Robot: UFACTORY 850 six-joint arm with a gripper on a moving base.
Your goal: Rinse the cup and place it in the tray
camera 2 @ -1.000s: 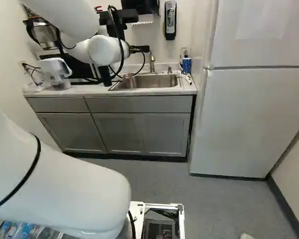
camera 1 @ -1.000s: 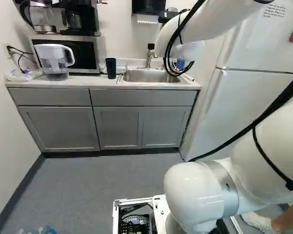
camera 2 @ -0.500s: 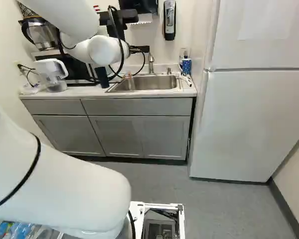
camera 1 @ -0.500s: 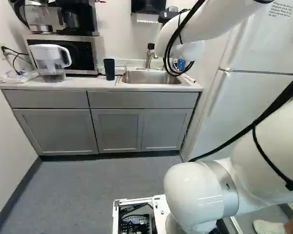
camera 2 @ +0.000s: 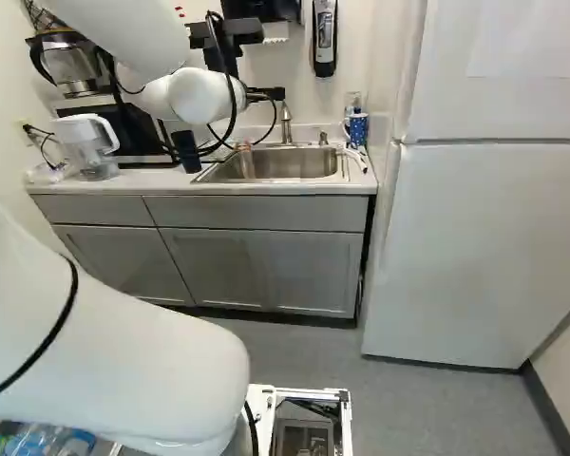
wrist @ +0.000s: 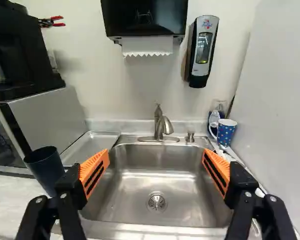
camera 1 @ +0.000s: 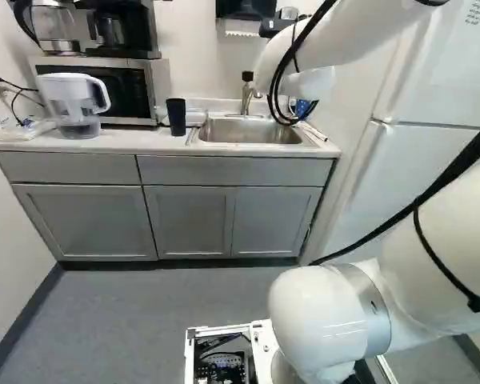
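Sink [camera 1: 250, 132] in counter [camera 1: 128, 142], faucet [camera 1: 247, 92] at its 12 o'clock. Cup [camera 1: 176, 117] at 9, pitcher [camera 1: 74, 108] farther out at 9, microwave [camera 1: 134, 90] at 10. Mug [camera 2: 357, 130] at 2, fridge [camera 2: 484, 242] at 3.

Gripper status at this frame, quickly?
The black two-finger gripper with orange pads: open, fingers wide apart, holding nothing.

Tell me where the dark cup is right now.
The dark cup stands on the counter, just left of the sink in the left base view, beside the microwave; in the wrist view it is outside the open gripper.
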